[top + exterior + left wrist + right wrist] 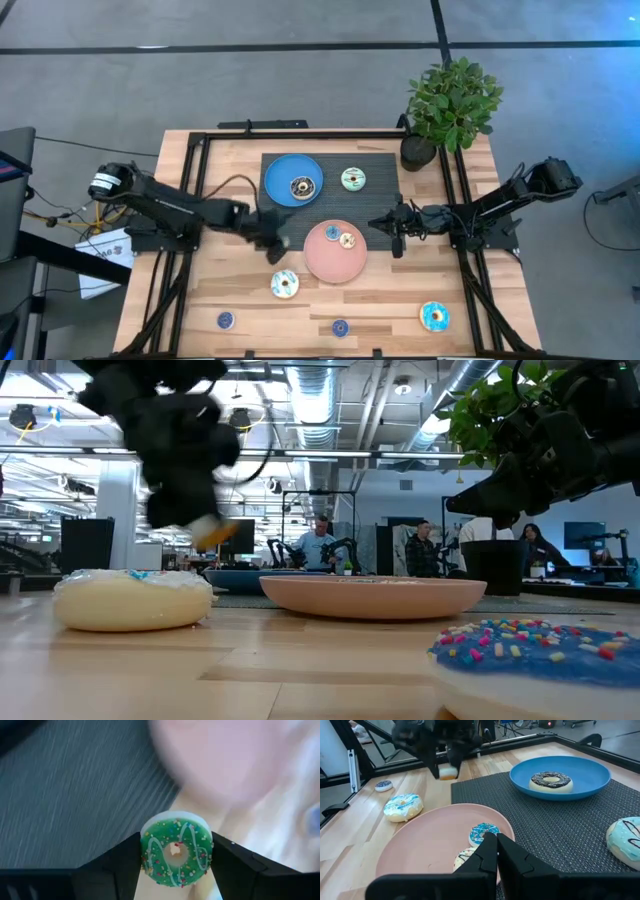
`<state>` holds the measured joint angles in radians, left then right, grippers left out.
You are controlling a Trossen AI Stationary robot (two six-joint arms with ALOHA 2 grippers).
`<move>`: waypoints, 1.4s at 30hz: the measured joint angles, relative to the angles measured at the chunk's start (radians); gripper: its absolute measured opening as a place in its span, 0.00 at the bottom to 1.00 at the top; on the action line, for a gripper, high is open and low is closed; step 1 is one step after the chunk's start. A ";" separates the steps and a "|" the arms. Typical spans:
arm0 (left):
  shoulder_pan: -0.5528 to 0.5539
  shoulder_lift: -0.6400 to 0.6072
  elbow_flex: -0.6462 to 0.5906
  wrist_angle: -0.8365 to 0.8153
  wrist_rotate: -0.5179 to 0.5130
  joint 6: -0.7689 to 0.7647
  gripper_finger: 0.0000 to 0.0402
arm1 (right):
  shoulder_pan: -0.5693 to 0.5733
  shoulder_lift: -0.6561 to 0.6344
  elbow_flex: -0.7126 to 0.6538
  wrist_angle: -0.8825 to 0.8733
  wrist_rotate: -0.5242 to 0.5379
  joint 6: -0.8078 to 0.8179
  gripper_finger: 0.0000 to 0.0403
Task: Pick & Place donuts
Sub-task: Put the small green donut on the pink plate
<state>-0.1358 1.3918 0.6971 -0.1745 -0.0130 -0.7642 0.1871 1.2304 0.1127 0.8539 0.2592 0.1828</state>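
From above, the left tool [268,240] hangs over the edge of the dark mat [375,195], just beside the pink plate [322,265]. The right tool [385,222] waits at the plate's other side, over the mat. The pink plate carries a small blue donut [332,233] and a cream donut [347,240]; the blue plate [280,172] holds a dark brown donut [301,187], and a teal donut [353,179] lies on the mat. On the bare worktop [400,300] lie a white donut [285,284] and a large blue donut [434,317].

At worktop level, the left tool [195,525] hangs above the white donut [133,598], a pale-bottomed thing in its grip. People stand in the room behind.

The left wrist view shows a small green donut [176,854] with sprinkles, clamped between the two dark fingers [115,865] above the mat's edge.

In the right wrist view, the right tool's fingers [482,855] meet, closed on nothing, just above the pink plate's near rim [420,847].
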 joint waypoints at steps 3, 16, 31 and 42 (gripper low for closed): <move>0.028 0.002 0.000 0.225 0.000 0.180 0.51 | 0.000 0.000 0.000 0.000 0.000 0.000 0.00; 0.037 0.275 0.415 -0.032 -0.101 0.502 0.51 | 0.000 0.000 0.000 0.004 0.001 0.000 0.00; 0.038 0.693 0.847 -0.560 -0.052 0.535 0.51 | 0.003 0.000 0.000 -0.009 0.000 0.001 0.00; 0.038 0.706 0.847 -0.568 0.008 0.519 0.51 | 0.002 0.000 0.000 -0.009 -0.026 0.003 0.00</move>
<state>-0.0982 2.0975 1.5444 -0.7426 -0.0053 -0.2448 0.1894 1.2301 0.1127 0.8448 0.2337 0.1856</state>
